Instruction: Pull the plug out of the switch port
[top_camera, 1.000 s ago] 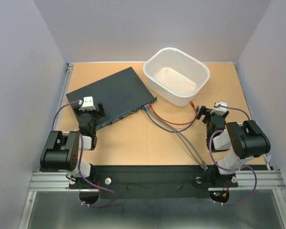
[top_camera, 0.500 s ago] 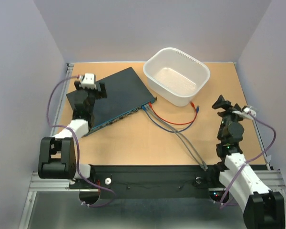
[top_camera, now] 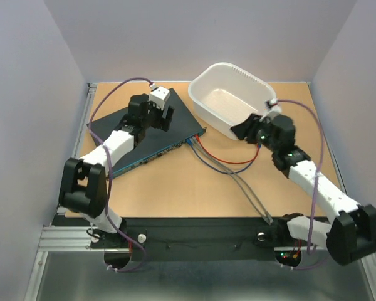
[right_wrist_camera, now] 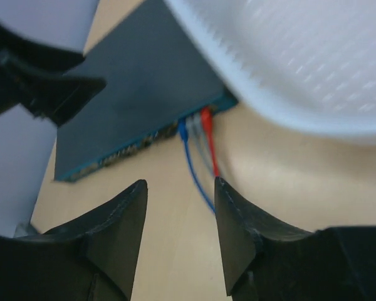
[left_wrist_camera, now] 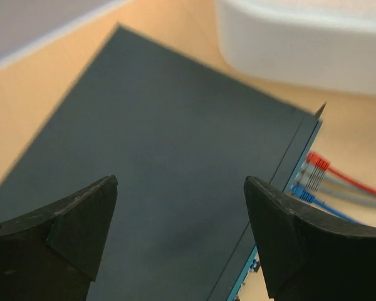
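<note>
As the overhead camera has it, switch [top_camera: 178,128]: lies slantwise at upper left of centre. Its socket edge faces lower right, with four plugs [top_camera: 194,139] seated at that edge's right end, just below the white tub [top_camera: 213,122].
Overhead, left gripper [top_camera: 163,119]: over the switch's top face, jaws spread, nothing between them.
Overhead, right gripper [top_camera: 240,130]: right of centre beside the tub's near wall, pointed left at the plugs but not yet at them. Its jaws are apart and empty.
Overhead, red cable [top_camera: 229,162]: loops off to the right with the blue one, the grey ones trailing toward the lower right.
Left wrist, switch [left_wrist_camera: 163,157]: fills the middle of the frame under the left gripper [left_wrist_camera: 182,219]. The fingers stand wide, and whether they touch the lid cannot be told.
Left wrist, plugs: red plug [left_wrist_camera: 318,162], two grey plugs [left_wrist_camera: 308,175] and blue plug [left_wrist_camera: 299,192] are stacked at the right edge, all seated.
Left wrist, advice: this arm probably serves best as a brace, pressing flat on the lid so the box does not slide with the tug.
Right wrist, plugs: blue plug [right_wrist_camera: 183,128], two grey plugs [right_wrist_camera: 194,125] and red plug [right_wrist_camera: 206,122] sit side by side at centre, ahead of the right gripper [right_wrist_camera: 178,232]. Its jaws are parted and hold nothing.
Right wrist, tub [right_wrist_camera: 288,69]: overhangs at upper right and crowds the red plug, so the approach should stay low.
Right wrist, advice: centre the gap on one plug's body, not its cord. Then draw straight back along the socket's line. A latch tab, too small to see, may need squeezing first.
</note>
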